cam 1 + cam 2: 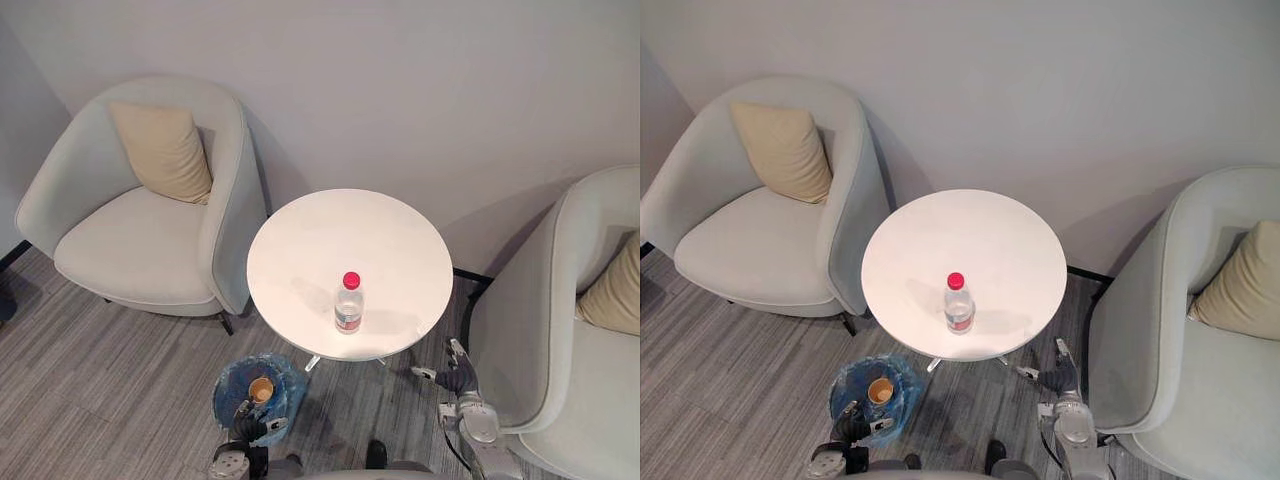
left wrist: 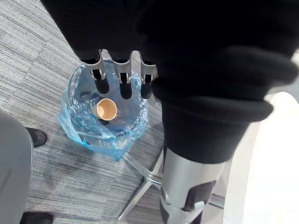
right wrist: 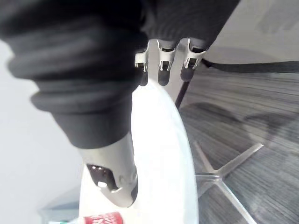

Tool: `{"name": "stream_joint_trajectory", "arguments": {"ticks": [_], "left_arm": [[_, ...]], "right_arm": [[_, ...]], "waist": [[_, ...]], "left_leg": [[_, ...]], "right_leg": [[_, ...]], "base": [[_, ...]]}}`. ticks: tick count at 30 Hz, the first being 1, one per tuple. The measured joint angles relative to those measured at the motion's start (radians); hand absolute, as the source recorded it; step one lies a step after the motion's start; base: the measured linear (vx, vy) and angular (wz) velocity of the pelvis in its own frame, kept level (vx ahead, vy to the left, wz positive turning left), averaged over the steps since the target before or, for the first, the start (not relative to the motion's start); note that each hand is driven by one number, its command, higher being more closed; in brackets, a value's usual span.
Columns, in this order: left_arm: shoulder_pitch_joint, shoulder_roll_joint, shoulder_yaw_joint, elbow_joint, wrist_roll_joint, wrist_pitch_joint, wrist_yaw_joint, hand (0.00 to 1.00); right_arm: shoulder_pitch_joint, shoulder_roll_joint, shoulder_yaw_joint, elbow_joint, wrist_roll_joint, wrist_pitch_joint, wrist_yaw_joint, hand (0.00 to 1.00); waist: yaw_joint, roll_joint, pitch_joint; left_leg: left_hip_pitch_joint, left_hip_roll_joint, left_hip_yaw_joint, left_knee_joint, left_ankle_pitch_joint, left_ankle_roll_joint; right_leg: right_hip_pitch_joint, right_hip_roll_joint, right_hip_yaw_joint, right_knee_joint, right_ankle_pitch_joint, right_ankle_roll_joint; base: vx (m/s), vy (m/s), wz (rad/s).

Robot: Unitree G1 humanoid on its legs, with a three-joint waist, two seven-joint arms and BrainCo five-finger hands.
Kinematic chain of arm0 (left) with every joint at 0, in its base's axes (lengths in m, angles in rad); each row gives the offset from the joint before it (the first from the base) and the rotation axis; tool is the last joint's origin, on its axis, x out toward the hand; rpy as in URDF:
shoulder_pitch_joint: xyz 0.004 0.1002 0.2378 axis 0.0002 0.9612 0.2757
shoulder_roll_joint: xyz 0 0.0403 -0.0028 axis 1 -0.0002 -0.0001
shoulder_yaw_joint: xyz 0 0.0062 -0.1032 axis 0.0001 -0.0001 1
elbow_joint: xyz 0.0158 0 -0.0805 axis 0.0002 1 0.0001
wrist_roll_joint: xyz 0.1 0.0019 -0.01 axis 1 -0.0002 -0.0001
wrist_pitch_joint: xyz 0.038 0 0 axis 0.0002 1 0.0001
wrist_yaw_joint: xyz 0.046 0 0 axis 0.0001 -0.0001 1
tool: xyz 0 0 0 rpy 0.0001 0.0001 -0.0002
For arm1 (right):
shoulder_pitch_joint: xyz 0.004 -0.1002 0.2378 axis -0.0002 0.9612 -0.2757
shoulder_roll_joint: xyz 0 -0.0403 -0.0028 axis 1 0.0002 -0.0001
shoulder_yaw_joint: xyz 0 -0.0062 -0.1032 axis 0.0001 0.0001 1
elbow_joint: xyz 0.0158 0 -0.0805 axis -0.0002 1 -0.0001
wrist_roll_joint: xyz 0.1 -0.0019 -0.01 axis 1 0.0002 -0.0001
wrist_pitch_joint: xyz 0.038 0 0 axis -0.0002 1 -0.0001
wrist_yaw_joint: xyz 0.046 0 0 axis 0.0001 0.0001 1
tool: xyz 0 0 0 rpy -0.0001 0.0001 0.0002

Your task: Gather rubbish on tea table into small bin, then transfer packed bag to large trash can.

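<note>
1. Nearest of all, the left hand [image 1: 251, 428] was seen poised just above the small round bin lined with a blue plastic bag [image 1: 226, 386]. Its fingers [image 2: 125, 80] were held straight and released, with nothing grasped.
2. A tan paper cup [image 2: 106, 109] was spotted inside the bin, its open mouth turned upward. The bin itself was set on the grey striped carpet [image 1: 100, 365].
3. Low on the other side, the right hand [image 1: 458, 377] was picked out beside the near right edge of the round white tea table [image 1: 340, 235]. Its fingers [image 3: 162, 70] were likewise kept straight, and nothing was gripped.
4. The bin was found just beside the table's near left edge, close to the table's metal foot [image 2: 140, 184].
5. A clear plastic bottle with a red cap [image 1: 348, 305] was seen upright on the tabletop, toward the near edge and well apart from both hands.
6. Farther off, the table was flanked by two chairs. A pale grey armchair [image 1: 130, 255] with a beige cushion [image 1: 163, 150] was set on the left. A second pale grey armchair [image 1: 535, 340] with its own beige cushion [image 1: 612, 290] was set on the right.
</note>
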Motion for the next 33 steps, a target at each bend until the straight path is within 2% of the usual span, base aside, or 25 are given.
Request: {"name": "stream_joint_trajectory", "arguments": {"ticks": [4,15,20,24,30,33], "left_arm": [[0.0,0.006,-0.019,-0.001,0.0,-0.001,0.0,0.0],[0.001,0.009,-0.024,0.0,0.0,-0.004,-0.002,0.0],[0.001,0.008,-0.025,0.0,0.0,-0.02,-0.002,0.0],[-0.006,0.006,-0.03,-0.003,0.0,-0.023,-0.002,0.0],[-0.01,0.003,-0.034,-0.016,-0.001,-0.023,-0.002,0.0],[-0.021,0.003,-0.043,-0.02,-0.005,-0.024,-0.002,0.0]], "right_arm": [[-0.005,-0.01,0.038,-0.047,-0.034,-0.021,0.003,0.0],[-0.093,-0.05,0.153,-0.071,-0.055,-0.024,0.019,0.0],[-0.163,-0.056,0.205,-0.068,-0.055,-0.024,0.018,0.0],[-0.194,-0.058,0.22,-0.041,-0.052,-0.024,0.018,0.0],[-0.252,-0.055,0.229,-0.018,-0.05,-0.023,0.017,0.0],[-0.285,-0.053,0.231,0.011,-0.035,-0.023,0.015,0.0]], "waist": [[0.002,-0.006,-0.005],[0.026,-0.004,-0.009],[0.033,0.0,-0.007],[0.054,0.003,-0.004],[0.057,0.01,0.018],[0.07,0.015,0.043]], "left_leg": [[-0.005,-0.002,-0.015,-0.005,0.0,0.0],[-0.023,-0.006,-0.051,-0.015,0.006,0.0],[-0.047,-0.007,-0.058,-0.015,0.008,0.001],[-0.066,-0.011,-0.083,-0.015,0.018,0.001],[-0.089,-0.018,-0.11,-0.016,0.032,0.0],[-0.092,-0.018,-0.121,-0.016,0.033,-0.002]], "right_leg": [[0.005,0.0,-0.014,-0.012,0.002,-0.001],[0.001,0.0,-0.049,-0.034,0.003,-0.002],[-0.012,-0.001,-0.058,-0.035,0.003,-0.002],[-0.025,-0.003,-0.08,-0.036,0.003,-0.002],[-0.033,-0.009,-0.112,-0.035,0.003,-0.002],[-0.035,-0.009,-0.117,-0.033,0.003,-0.002]], "base": [[-0.02,0.01,0.1],[0.01,0.005,0.09],[-0.01,0.007,0.06],[0.0,0.0,0.17],[-0.04,0.0,0.16],[-0.04,-0.002,0.05]]}}
